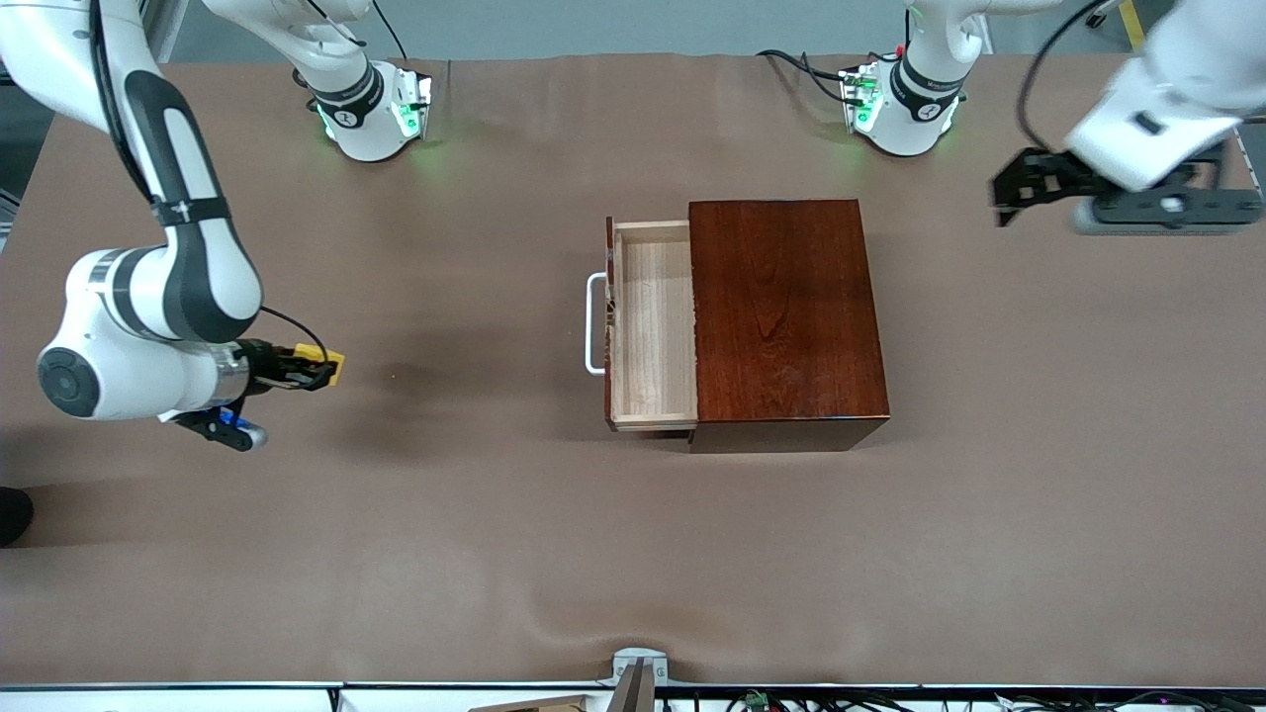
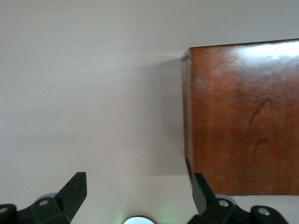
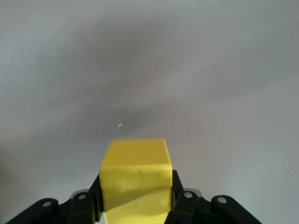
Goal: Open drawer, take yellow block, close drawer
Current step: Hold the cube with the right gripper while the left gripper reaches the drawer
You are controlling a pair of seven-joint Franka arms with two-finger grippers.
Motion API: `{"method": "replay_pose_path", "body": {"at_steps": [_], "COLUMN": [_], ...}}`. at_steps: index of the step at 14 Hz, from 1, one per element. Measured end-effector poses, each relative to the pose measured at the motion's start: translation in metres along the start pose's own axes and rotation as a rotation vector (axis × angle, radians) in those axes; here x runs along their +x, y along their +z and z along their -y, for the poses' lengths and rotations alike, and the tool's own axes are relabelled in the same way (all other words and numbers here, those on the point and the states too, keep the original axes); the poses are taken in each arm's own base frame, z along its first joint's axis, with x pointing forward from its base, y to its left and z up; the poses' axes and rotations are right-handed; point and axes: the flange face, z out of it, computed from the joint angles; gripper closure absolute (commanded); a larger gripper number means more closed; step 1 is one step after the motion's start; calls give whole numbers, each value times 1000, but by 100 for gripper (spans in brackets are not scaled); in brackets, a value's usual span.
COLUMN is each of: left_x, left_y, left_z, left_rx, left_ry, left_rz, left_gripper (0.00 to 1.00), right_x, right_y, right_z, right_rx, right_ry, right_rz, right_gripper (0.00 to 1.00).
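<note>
At the left of the front view, the right gripper (image 1: 321,372) hangs over bare brown table (image 1: 633,554) toward the right arm's end, clenched on the yellow block (image 1: 334,367). In the right wrist view the yellow block (image 3: 135,184) sits squarely between the dark fingers (image 3: 180,198), with only table surface visible past it.

At the centre of the frame, the drawer (image 1: 651,326) stands pulled out of the box (image 1: 786,316) toward the right arm's end. Its pale-wood tray is exposed, and the white handle (image 1: 593,323) projects from its front.

At the upper right of the frame, the left gripper (image 1: 1009,193) is over the table toward the left arm's end, well apart from the box. In the left wrist view its fingers (image 2: 74,189) are spread wide and hold nothing, with the box (image 2: 243,116) ahead of them.
</note>
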Motion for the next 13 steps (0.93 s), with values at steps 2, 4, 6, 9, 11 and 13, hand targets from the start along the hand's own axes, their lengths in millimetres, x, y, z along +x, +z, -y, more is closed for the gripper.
{"method": "replay_pose_path", "body": {"at_steps": [2,4,6,9,11,13], "left_x": [0,3,10,16,15,14], "left_y": [6,20,38,69,89,105], "left_z": [-54,-110,-163,-243,-290,-327], "left_rx": [-4,-21,-58,-127,-179,-231], "left_ry": [-48,-104,-183,-336,-440,-539], "left_rz": [7,28,44,57,63,72], "left_gripper": [0,0,0,0,0,0], "right_x": [10,23,35,47,54,58], "right_y": [4,10,18,31,39,55], "right_z": [-26,-59,-87,-99,-105,-110], "right_rx": [-6,-5,-47,-121,-169,-188], "right_ry": [-72,-137,-174,-200,-217,-232], "right_rz": [-20,-38,-57,-81,-94,-125], "right_gripper": [100,100,100,100,100,100]}}
